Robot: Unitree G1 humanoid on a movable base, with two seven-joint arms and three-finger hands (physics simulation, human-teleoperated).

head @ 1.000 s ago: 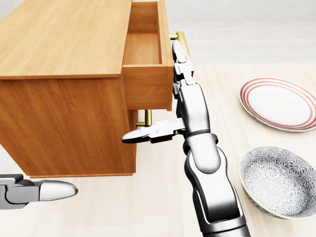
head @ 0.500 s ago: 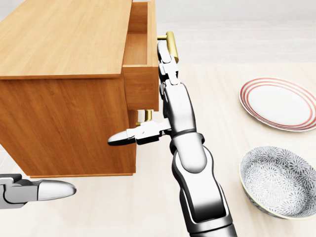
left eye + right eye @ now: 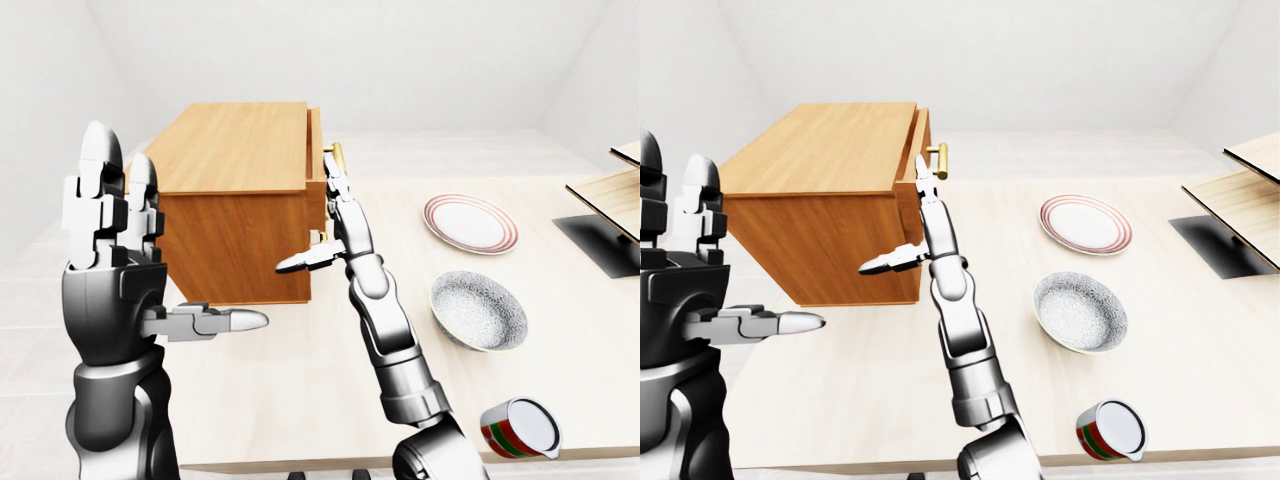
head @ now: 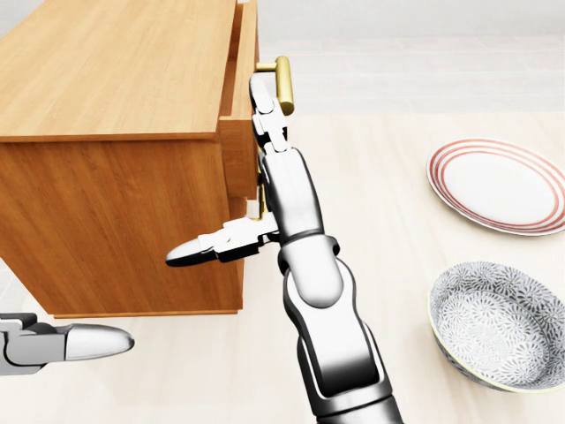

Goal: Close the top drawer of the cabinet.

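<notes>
My right hand (image 4: 265,150) lies flat and open-fingered against the face of the top drawer (image 4: 240,115), which stands slightly out of the cabinet (image 4: 106,132), beside its brass handle (image 4: 283,81). My left hand (image 3: 105,250) is raised with fingers spread, holding nothing, apart from the cabinet.

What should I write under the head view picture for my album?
Robot's right hand pressing the nearly shut top drawer of the wooden cabinet.
</notes>
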